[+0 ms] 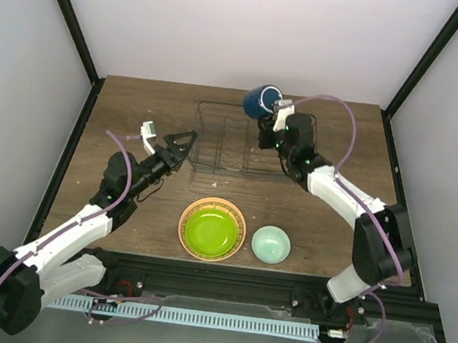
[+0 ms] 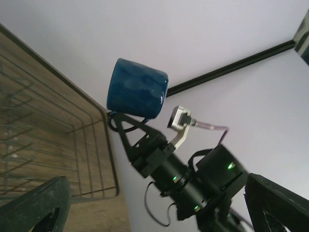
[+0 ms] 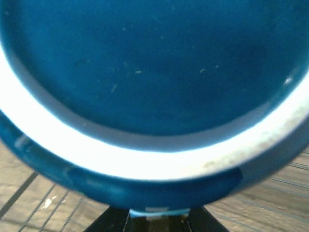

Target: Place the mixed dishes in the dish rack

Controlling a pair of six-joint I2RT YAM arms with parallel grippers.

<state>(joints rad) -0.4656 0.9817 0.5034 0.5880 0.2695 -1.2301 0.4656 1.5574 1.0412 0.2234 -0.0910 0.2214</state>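
Aloft now: right pincer (image 1: 267, 122) clamps blue mug (image 1: 259, 101) over dish rack (image 1: 213, 168).

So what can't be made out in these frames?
- Blue mug: handle unseen in any view; it fills the right wrist view.
- Right end effector: fingertips hidden behind the mug, left wrist view.
- Orange plate: top view, covered by the lime-green plate except its rim.
- Dish rack: cut by left wrist view's left edge.

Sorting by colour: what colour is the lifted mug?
Dark blue; the mug shows best from left wrist.
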